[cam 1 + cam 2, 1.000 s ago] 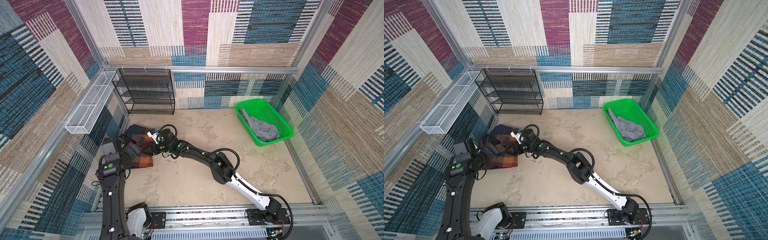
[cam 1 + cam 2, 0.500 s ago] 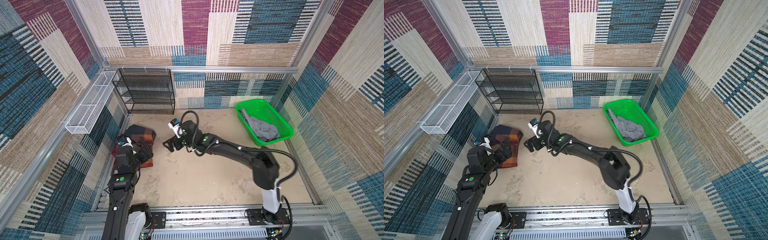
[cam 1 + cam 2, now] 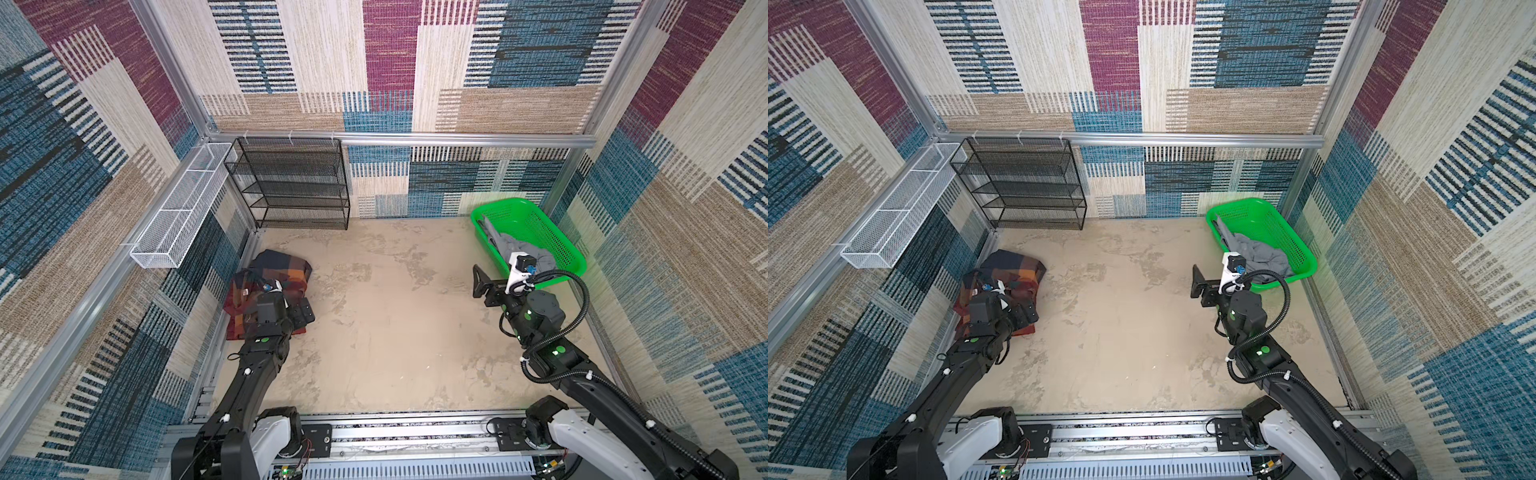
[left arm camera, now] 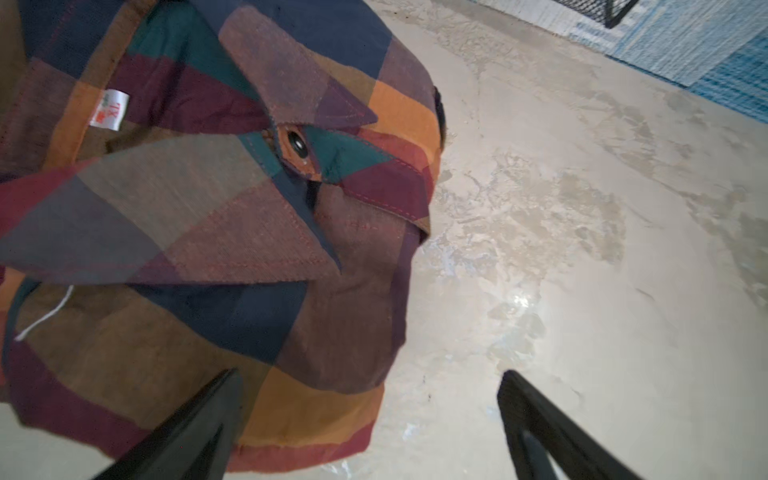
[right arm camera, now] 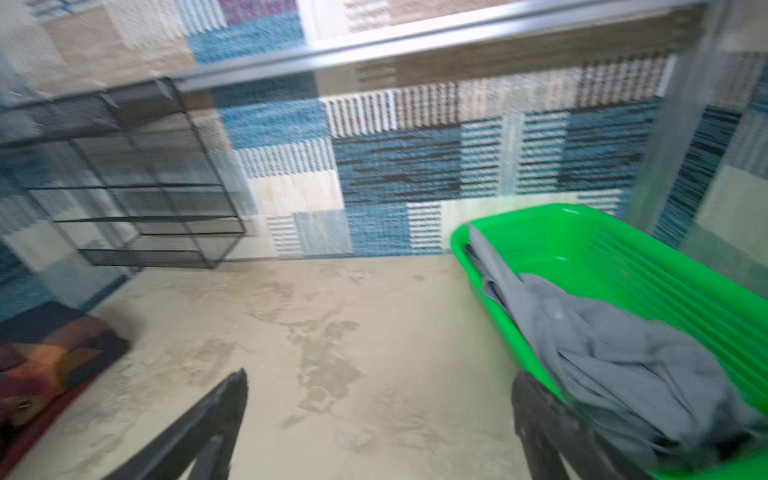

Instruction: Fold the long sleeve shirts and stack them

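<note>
A folded plaid shirt (image 3: 286,272) (image 3: 1017,268) lies on the floor at the left, collar and a white label showing in the left wrist view (image 4: 208,208). My left gripper (image 3: 301,316) (image 3: 1025,313) (image 4: 369,376) hovers open over the shirt's near right edge with nothing between its fingers. A crumpled grey shirt (image 3: 505,246) (image 3: 1258,251) (image 5: 602,353) lies in a green basket (image 3: 536,208) (image 3: 1237,205) (image 5: 540,212) at the back right. Just left of that basket's near end is my right gripper (image 3: 496,282) (image 3: 1212,284) (image 5: 381,376), open and empty above bare floor.
A black wire rack (image 3: 291,183) (image 3: 1021,183) (image 5: 124,187) stands against the back wall at the left. A white wire basket (image 3: 183,208) (image 3: 901,208) hangs on the left wall. Patterned walls close in three sides. The arms' rail (image 3: 395,432) runs along the front.
My right arm has let go at the plaid shirt and swung back across the floor to the green basket, jaws now wide. My left gripper has come down over the shirt's near edge.
</note>
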`<action>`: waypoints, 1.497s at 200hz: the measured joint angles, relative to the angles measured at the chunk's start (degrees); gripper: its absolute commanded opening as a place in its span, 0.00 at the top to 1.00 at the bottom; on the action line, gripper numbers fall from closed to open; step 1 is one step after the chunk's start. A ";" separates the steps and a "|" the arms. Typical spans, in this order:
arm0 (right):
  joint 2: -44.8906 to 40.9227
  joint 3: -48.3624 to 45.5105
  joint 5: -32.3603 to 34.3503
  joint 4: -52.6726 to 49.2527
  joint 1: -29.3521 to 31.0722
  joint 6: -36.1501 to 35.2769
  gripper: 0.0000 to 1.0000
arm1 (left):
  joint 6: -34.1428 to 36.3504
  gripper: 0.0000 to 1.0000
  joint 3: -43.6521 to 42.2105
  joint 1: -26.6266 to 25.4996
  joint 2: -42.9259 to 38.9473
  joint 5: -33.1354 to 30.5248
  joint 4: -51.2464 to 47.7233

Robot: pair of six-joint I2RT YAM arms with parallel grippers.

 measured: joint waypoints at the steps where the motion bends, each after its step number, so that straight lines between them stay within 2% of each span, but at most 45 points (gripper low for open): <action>1: 0.00 -0.17 0.09 0.11 -0.17 0.00 0.00 | 0.04 0.01 -0.07 0.00 0.09 -0.02 0.13; 24: 1.55 -5.38 2.93 2.32 -4.52 -0.11 0.00 | 1.77 0.01 -1.75 0.00 1.70 -1.09 4.79; 50: 8.87 -5.64 4.61 7.56 -7.30 -0.68 0.00 | 3.61 0.01 -4.11 0.00 3.85 -1.66 10.71; 83: 18.95 -8.55 9.77 16.87 -9.31 0.39 0.00 | 4.94 0.01 -5.33 0.00 9.14 -1.81 18.60; 97: 22.86 -9.51 11.85 22.80 -9.97 -1.77 0.00 | 5.31 0.01 -5.38 0.00 10.47 -0.92 21.27; 110: 24.30 -11.69 12.00 27.58 -12.15 -2.82 0.00 | 5.53 0.01 -5.64 0.00 11.65 -1.01 24.59; 130: 27.43 -13.33 12.72 32.13 -16.72 0.35 0.00 | 6.27 0.01 -4.72 0.00 14.14 -1.07 26.99; 148: 29.75 -13.29 10.80 34.51 -17.66 0.39 0.00 | 7.13 0.01 -3.63 0.04 16.02 -1.29 28.96; 173: 31.89 -15.19 8.31 42.99 -18.25 -1.38 0.00 | 7.65 0.01 -4.02 1.77 16.26 -1.55 31.52; 193: 36.81 -16.11 4.61 50.62 -18.43 -4.26 0.00 | 7.61 0.01 -5.31 3.82 15.80 -1.38 33.35; 214: 39.41 -13.46 -1.31 50.90 -19.69 -5.88 0.00 | 7.37 0.01 -6.05 4.22 15.34 -0.66 34.14; 252: 39.98 -12.00 -6.38 51.63 -21.49 -6.43 0.00 | 6.80 0.01 -6.49 2.49 13.64 1.36 34.67; 299: 40.06 -12.50 -8.33 52.28 -21.57 -6.69 0.00 | 6.36 0.01 -9.07 1.01 12.83 1.49 37.57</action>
